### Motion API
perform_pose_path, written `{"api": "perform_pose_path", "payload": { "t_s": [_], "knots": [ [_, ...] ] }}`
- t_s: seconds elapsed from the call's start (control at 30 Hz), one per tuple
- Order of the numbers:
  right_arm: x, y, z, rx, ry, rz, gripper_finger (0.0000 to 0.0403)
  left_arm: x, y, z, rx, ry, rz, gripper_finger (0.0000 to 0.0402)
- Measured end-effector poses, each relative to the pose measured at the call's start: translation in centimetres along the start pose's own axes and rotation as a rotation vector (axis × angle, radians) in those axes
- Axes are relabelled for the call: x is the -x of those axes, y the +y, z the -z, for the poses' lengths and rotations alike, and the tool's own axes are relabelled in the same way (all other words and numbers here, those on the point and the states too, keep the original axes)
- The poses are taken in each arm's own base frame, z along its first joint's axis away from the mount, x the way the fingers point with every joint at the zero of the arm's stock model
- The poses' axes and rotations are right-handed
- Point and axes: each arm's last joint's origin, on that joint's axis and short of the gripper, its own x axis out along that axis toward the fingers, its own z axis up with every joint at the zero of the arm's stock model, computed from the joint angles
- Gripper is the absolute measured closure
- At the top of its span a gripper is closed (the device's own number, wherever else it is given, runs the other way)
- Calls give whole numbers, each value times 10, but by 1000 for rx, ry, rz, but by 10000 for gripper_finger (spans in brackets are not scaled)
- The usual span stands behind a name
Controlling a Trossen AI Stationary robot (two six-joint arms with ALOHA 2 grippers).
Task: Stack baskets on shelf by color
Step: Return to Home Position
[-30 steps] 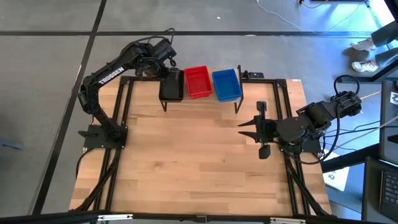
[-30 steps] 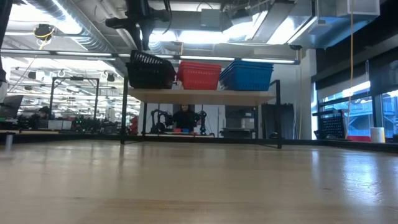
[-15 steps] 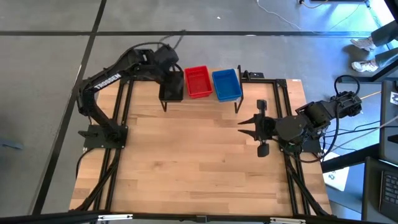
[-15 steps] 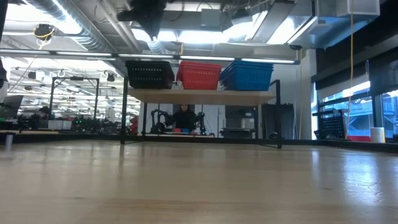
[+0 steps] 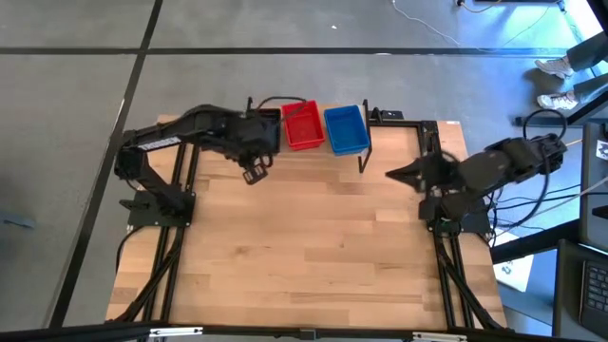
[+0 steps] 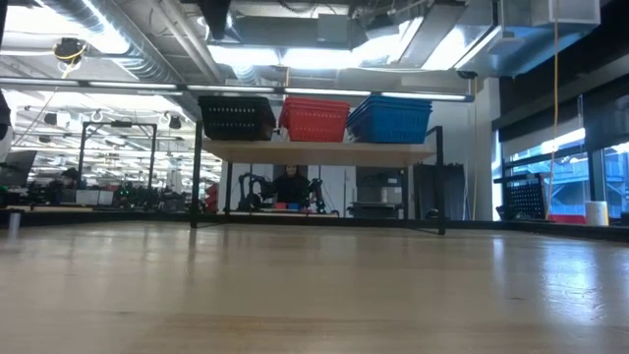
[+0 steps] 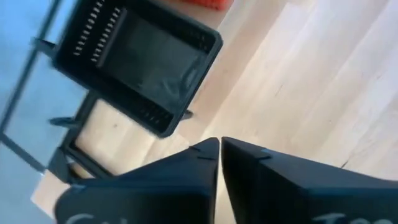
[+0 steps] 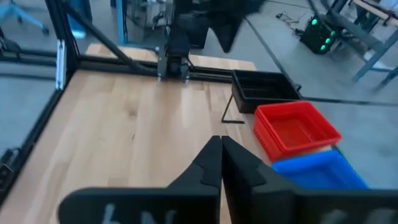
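Note:
The shelf (image 6: 324,150) stands at the table's far edge. Its plank carries three stacks of baskets side by side: black (image 6: 236,118), red (image 6: 314,120) and blue (image 6: 390,120). From above, the red stack (image 5: 302,124) and the blue stack (image 5: 346,129) show, while my left arm covers most of the black stack. My left gripper (image 5: 252,174) is shut and empty just in front of the shelf's left end, with the black basket (image 7: 137,62) beyond its tips. At the table's right side my right gripper (image 5: 392,174) is shut and empty, pointing left.
Black frame rails (image 5: 185,161) run along the table's left and right sides beside the arm bases. The wooden tabletop (image 5: 304,247) lies bare between the arms and the near edge. People's shoes (image 5: 554,84) show on the floor at the far right.
The black basket, tilted on its stack under my left gripper, has settled level. My left gripper has pulled away from it toward the table's near edge, rolled, and shut. My right gripper has shut its slightly open fingers and shifted slightly toward the far edge.

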Motion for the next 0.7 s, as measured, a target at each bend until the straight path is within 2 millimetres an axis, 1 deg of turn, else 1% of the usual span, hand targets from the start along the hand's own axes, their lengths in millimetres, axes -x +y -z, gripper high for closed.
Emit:
{"api": "perform_pose_path", "payload": {
  "t_s": [0.2,0.33,0.4,0.5,0.57,0.63,0.7],
  "knots": [
    [33,-23,12,-91,-13,-3,401,38,-3,24,-60,-130,17,401],
    [48,-33,25,-111,30,-35,401,67,4,46,-31,-243,83,401],
    [52,-37,32,-127,24,-48,402,77,9,60,-15,-297,122,401],
    [53,-39,45,-138,-5,-59,402,82,8,74,-11,-382,201,401],
    [53,-39,55,-152,-31,-72,402,81,9,87,-34,-421,245,401],
    [52,-39,63,-174,-67,-98,402,81,15,100,-20,-489,307,401],
    [51,-38,71,-176,-115,-123,402,75,19,113,-13,-523,341,401]
  ]
}}
